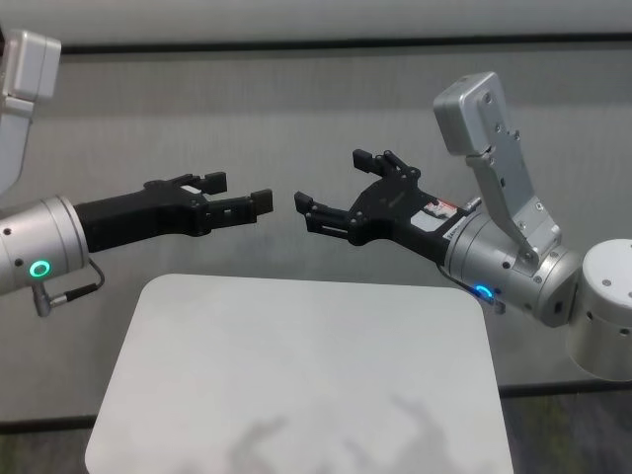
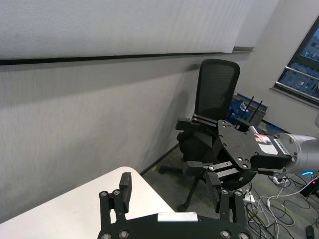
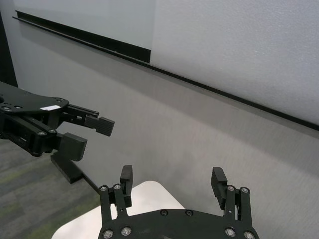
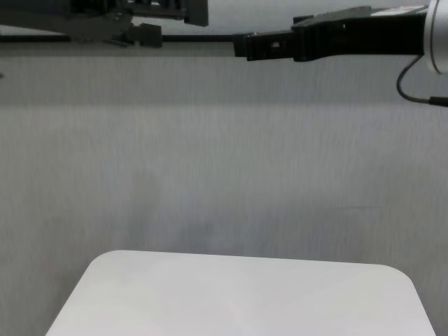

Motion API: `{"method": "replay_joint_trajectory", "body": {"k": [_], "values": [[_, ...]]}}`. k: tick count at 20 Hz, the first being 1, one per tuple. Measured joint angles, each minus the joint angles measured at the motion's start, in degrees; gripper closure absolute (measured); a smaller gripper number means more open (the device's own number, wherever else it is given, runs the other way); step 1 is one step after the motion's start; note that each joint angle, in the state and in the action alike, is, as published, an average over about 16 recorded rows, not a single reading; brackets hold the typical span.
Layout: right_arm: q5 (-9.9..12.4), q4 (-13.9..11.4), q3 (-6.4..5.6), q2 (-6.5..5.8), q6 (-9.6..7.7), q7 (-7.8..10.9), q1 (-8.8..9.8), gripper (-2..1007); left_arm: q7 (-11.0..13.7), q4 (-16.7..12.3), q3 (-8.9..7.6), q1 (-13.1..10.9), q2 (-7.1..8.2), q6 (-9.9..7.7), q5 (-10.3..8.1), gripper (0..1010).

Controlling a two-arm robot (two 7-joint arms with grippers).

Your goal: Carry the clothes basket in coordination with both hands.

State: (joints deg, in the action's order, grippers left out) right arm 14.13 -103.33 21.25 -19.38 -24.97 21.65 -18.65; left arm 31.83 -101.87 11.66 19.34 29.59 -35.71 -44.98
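The clothes basket is out of view in every frame. Both grippers are raised in the air above the white table point(image 1: 296, 375), pointing at each other with a small gap between their tips. My left gripper point(image 1: 237, 195) is open and empty; its own view point(image 2: 169, 191) shows its fingers spread wide. My right gripper point(image 1: 331, 183) is open and empty, and its own view point(image 3: 172, 184) also shows its fingers spread. The chest view shows the left gripper point(image 4: 161, 21) and the right gripper point(image 4: 259, 45) at the top edge.
The white rounded table point(image 4: 245, 294) stands below the grippers with nothing on it. A grey wall point(image 1: 296, 99) rises behind it. A black office chair point(image 2: 217, 94) and floor cables stand off to the right side.
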Motion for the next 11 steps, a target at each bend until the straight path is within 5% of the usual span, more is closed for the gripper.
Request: {"method": "replay_joint_trajectory", "body": {"k": [11], "values": [[-0.1, 0.0, -0.01, 0.03, -0.03, 0.0, 0.0, 1, 0.0, 0.0, -0.05, 0.0, -0.04, -0.07, 0.02, 10]]}}
